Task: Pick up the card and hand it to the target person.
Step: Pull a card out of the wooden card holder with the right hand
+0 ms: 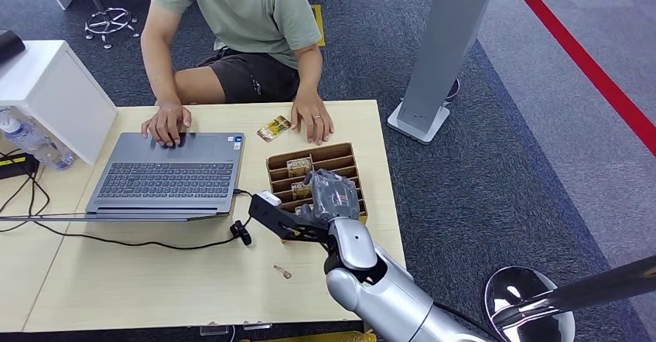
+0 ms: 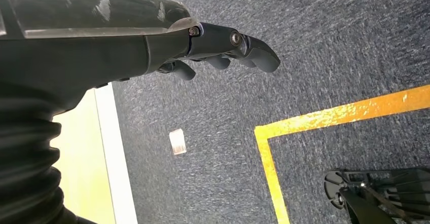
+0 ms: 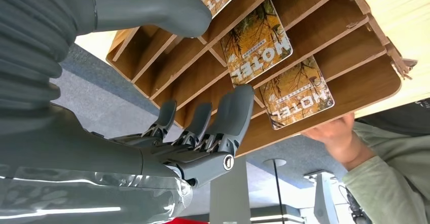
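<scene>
From the head view, the right hand [image 1: 333,195] is hovering over the wooden card box [image 1: 350,156], holding nothing. One card [image 1: 274,128] is lying on the table [image 1: 155,280] at eleven o'clock of the box, beside the person's hand [image 1: 312,117], its long side pointing toward two o'clock.

From the left wrist view, the left hand [image 2: 223,49] is hanging over carpet, fingers open, holding nothing.

From the right wrist view, fingers [image 3: 233,112] are reaching out, spread, just beside the hotel cards [image 3: 256,41] standing in the slots.

A pale wooden table [image 1: 193,280] is set on dark blue-grey carpet [image 1: 495,187]; a red barrier belt [image 1: 596,71] is run diagonally at the far right; a tall grey kiosk stand [image 1: 445,48] is placed on a flat base beside the table; a white cabinet [image 1: 54,87] is stood at the table's left; yellow floor tape [image 2: 324,117] is laid on the carpet.
</scene>
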Action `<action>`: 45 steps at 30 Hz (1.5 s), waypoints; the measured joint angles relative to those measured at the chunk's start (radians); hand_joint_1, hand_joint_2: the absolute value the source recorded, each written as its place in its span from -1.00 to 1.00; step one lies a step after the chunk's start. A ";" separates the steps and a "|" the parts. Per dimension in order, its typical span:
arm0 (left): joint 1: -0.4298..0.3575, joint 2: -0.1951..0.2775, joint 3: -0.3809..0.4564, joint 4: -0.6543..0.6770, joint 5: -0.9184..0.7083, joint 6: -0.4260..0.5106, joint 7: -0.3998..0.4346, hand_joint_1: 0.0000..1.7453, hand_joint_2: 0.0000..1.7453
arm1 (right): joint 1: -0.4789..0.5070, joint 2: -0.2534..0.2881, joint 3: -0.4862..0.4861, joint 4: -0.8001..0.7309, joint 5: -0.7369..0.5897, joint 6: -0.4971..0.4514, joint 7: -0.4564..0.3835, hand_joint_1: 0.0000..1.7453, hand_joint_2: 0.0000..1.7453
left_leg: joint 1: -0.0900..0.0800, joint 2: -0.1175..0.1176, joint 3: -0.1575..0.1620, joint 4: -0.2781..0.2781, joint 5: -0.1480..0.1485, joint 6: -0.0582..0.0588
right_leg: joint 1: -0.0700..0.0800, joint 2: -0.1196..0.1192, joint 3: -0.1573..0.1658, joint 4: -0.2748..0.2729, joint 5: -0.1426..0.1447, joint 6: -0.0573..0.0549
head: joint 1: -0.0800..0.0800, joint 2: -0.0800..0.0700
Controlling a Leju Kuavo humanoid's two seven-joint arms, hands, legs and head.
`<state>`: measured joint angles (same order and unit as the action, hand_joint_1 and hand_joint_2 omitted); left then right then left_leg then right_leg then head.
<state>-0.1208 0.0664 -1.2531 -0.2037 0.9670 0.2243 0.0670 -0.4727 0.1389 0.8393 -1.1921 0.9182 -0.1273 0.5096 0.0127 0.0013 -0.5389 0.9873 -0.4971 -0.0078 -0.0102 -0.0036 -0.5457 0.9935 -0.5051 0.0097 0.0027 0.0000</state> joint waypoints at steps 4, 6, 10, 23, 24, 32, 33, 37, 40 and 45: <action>0.000 0.000 0.000 0.000 0.003 0.000 0.000 -1.00 1.00 | 0.004 0.000 0.004 0.000 -0.001 0.002 0.000 0.09 1.00 | 0.000 0.000 0.000 0.000 0.000 0.000 | 0.000 0.000 0.000 0.000 0.000 0.000 | 0.000 0.000; 0.000 0.000 0.000 0.000 0.004 0.000 0.000 -1.00 1.00 | 0.005 0.000 0.006 0.000 -0.003 0.006 0.000 0.27 1.00 | 0.000 0.000 0.000 0.000 0.000 0.000 | 0.000 0.000 0.000 0.000 0.000 0.000 | 0.000 0.000; 0.000 0.000 0.000 0.000 0.006 0.000 0.005 -1.00 1.00 | 0.010 0.000 0.011 0.000 -0.008 0.019 -0.006 0.44 1.00 | 0.000 0.000 0.000 0.000 0.000 0.000 | 0.000 0.000 0.000 0.000 0.000 0.000 | 0.000 0.000; 0.000 0.000 0.000 0.000 0.007 0.002 0.007 -1.00 1.00 | 0.015 0.002 0.037 0.013 -0.021 0.028 -0.027 0.18 1.00 | 0.000 0.000 0.000 0.000 0.000 0.000 | 0.000 0.000 0.000 0.000 0.000 0.000 | 0.000 0.000; 0.000 0.000 0.000 0.000 0.007 0.002 0.007 -1.00 1.00 | 0.015 0.002 0.037 0.013 -0.021 0.028 -0.027 0.18 1.00 | 0.000 0.000 0.000 0.000 0.000 0.000 | 0.000 0.000 0.000 0.000 0.000 0.000 | 0.000 0.000; 0.000 -0.002 0.000 0.000 0.017 0.001 0.011 -1.00 1.00 | 0.013 0.015 0.057 0.052 -0.027 0.029 -0.038 0.05 1.00 | 0.000 0.000 0.000 0.000 0.000 0.000 | 0.000 0.000 0.000 0.000 0.000 0.000 | 0.000 0.000; 0.000 -0.002 0.000 0.000 0.018 0.001 0.011 -1.00 1.00 | 0.012 0.016 0.059 0.056 -0.028 0.029 -0.040 0.05 1.00 | 0.000 0.000 0.000 0.000 0.000 0.000 | 0.000 0.000 0.000 0.000 0.000 0.000 | 0.000 0.000; 0.000 -0.002 0.000 0.000 0.019 0.002 0.011 -1.00 1.00 | 0.011 0.022 0.062 0.065 -0.028 0.026 -0.044 -0.01 1.00 | 0.000 0.000 0.000 0.000 0.000 0.000 | 0.000 0.000 0.000 0.000 0.000 0.000 | 0.000 0.000; 0.000 -0.002 0.000 0.000 0.019 0.002 0.010 -1.00 1.00 | 0.011 0.023 0.062 0.069 -0.028 0.021 -0.043 -0.08 1.00 | 0.000 0.000 0.000 0.000 0.000 0.000 | 0.000 0.000 0.000 0.000 0.000 0.000 | 0.000 0.000; 0.000 -0.003 0.000 0.000 0.019 0.001 0.008 -1.00 1.00 | 0.011 0.023 0.062 0.071 -0.027 0.014 -0.035 -0.06 1.00 | 0.000 0.000 0.000 0.000 0.000 0.000 | 0.000 0.000 0.000 0.000 0.000 0.000 | 0.000 0.000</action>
<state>-0.1206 0.0633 -1.2531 -0.2037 0.9862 0.2255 0.0755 -0.4619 0.1616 0.9010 -1.1208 0.8912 -0.1134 0.4746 0.0127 0.0014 -0.5390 0.9873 -0.4972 -0.0077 -0.0102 -0.0035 -0.5457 0.9934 -0.5051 0.0097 0.0027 0.0000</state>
